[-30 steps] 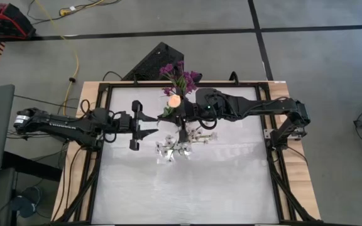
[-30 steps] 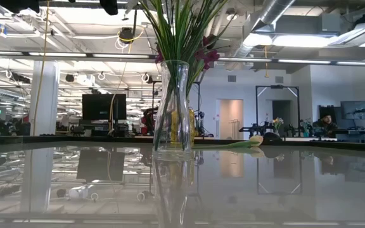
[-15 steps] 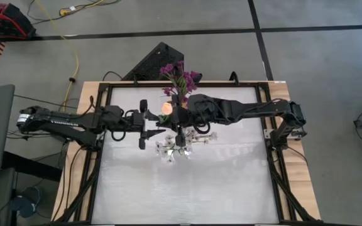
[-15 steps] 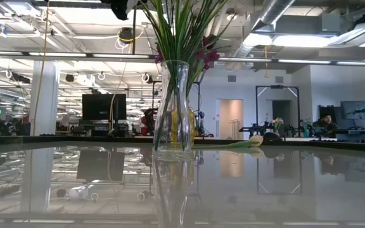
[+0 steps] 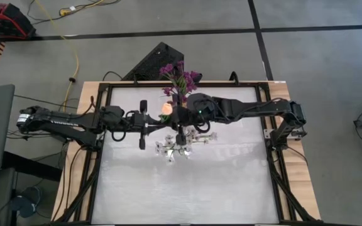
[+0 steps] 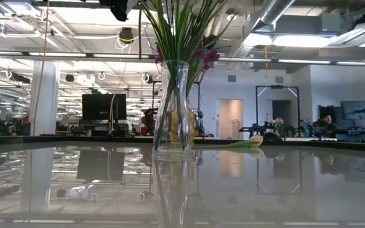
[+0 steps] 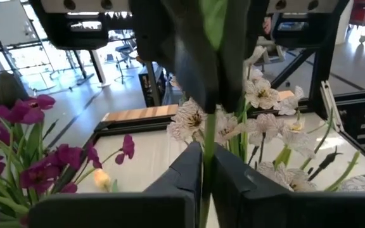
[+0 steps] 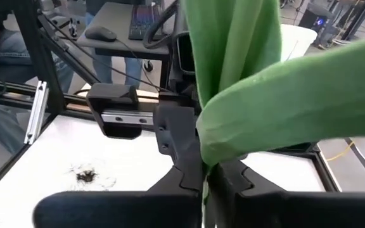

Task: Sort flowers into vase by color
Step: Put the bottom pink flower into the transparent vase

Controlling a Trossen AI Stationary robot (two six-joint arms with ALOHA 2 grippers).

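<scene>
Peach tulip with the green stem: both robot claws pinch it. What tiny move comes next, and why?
Probably the right gripper should open. It and the left gripper are both shut on the peach-budded green-stemmed tulip by the vases, so one must let go.

High view: overhead, facing straight down, far enough to take in the whole table and both arms. Low view: at table-top height, facing level across into the room, close to the vase (the purple flowers shared with overhead). Both wrist views: very close, looking along the fingers, sharing one green stem between them.
</scene>
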